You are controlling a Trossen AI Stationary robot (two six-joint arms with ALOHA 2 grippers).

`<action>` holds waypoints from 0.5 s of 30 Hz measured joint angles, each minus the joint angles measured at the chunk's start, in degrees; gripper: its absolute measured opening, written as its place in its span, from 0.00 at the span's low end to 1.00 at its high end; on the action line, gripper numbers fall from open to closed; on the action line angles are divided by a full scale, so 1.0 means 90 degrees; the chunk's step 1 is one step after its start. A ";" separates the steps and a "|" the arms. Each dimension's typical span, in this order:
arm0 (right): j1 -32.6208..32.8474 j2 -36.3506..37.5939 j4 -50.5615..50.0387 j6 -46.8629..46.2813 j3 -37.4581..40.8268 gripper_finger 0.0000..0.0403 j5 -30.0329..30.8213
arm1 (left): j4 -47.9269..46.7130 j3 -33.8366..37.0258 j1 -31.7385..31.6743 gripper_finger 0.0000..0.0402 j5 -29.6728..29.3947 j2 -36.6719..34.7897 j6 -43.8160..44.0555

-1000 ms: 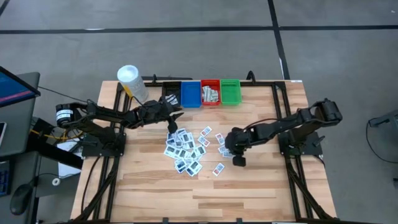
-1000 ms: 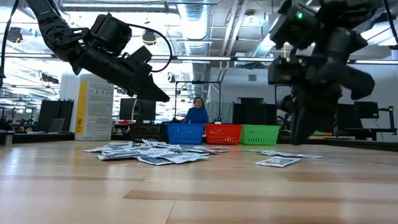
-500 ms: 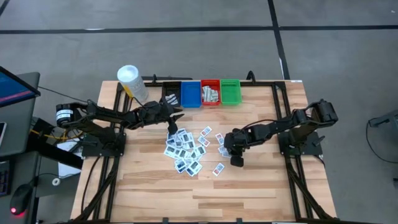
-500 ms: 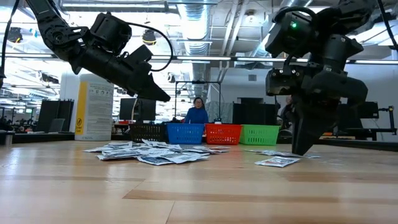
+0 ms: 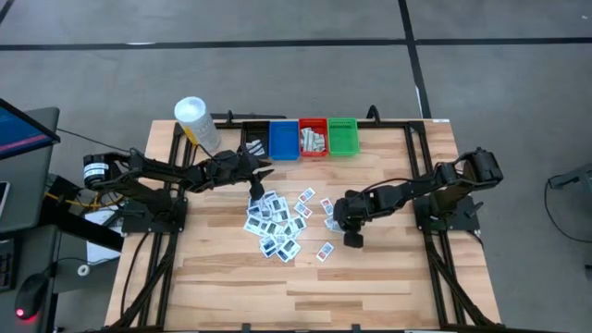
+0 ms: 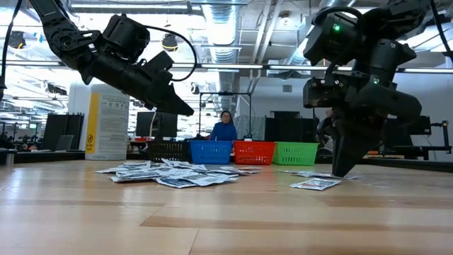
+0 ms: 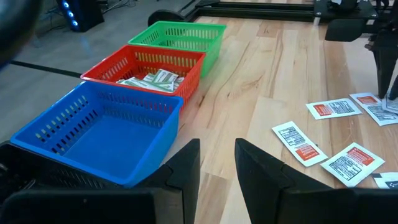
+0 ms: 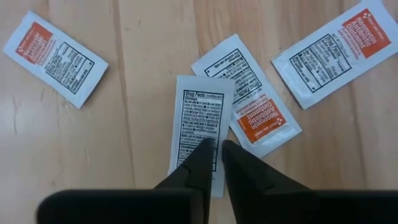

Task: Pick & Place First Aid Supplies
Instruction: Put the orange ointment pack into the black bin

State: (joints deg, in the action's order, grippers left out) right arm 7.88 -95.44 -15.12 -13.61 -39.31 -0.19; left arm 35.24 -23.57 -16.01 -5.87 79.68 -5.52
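The left gripper (image 7: 217, 163) shows its two dark fingers with a narrow gap between them and nothing held, hanging over the wooden table (image 7: 261, 87) just beside the blue bin (image 7: 99, 134). The red bin (image 7: 146, 73) sits touching the blue one and holds several pale packets (image 7: 152, 78); the green bin (image 7: 180, 37) stands next in the row. Flat white packets with red marks (image 7: 298, 142) lie scattered on the bare wood, and a dark upright shape over the farthest ones is probably the right gripper (image 7: 387, 68).
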 joint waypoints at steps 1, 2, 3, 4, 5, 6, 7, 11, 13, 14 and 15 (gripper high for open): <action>0.0012 0.0000 0.0016 0.0059 0.0000 0.07 0.0001 | 0.0000 0.0000 0.0000 0.25 0.0000 0.0000 0.0000; 0.0028 0.0000 0.0025 0.0128 0.0001 0.05 0.0007 | 0.0000 0.0000 -0.0001 0.25 0.0000 -0.0001 0.0001; 0.0034 0.0000 0.0053 0.0204 0.0005 0.03 0.0024 | 0.0000 0.0000 -0.0001 0.25 0.0000 0.0000 0.0000; 0.0034 0.0000 0.0069 0.0237 0.0006 0.02 0.0028 | 0.0000 0.0000 0.0000 0.25 0.0000 0.0000 0.0001; 0.0034 0.0000 0.0081 0.0288 0.0008 0.01 0.0026 | 0.0000 0.0000 -0.0002 0.25 0.0000 0.0000 0.0000; 0.0034 0.0000 0.0094 0.0330 0.0010 0.01 0.0024 | 0.0000 0.0000 0.0000 0.25 0.0000 -0.0002 0.0002; 0.0036 -0.0002 0.0103 0.0360 0.0010 0.01 0.0025 | 0.0000 0.0000 0.0000 0.25 0.0000 0.0000 0.0002; 0.0036 -0.0002 0.0112 0.0513 0.0012 0.00 0.0019 | 0.0000 0.0000 -0.0002 0.25 0.0000 0.0000 0.0002; 0.0039 0.0018 0.0100 0.0573 0.0003 0.00 0.0009 | 0.0000 0.0000 0.0000 0.25 0.0000 0.0000 0.0002; 0.0039 0.0062 0.0062 0.0594 -0.0014 0.00 0.0005 | 0.0000 0.0000 0.0000 0.25 0.0000 -0.0002 0.0002; 0.0040 0.0107 0.0036 0.0661 -0.0049 0.00 -0.0013 | 0.0000 0.0000 -0.0002 0.25 0.0000 0.0000 0.0002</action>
State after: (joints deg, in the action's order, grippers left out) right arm 8.24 -94.48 -14.79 -7.66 -39.75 -0.31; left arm 35.24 -23.57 -16.03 -5.87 79.68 -5.50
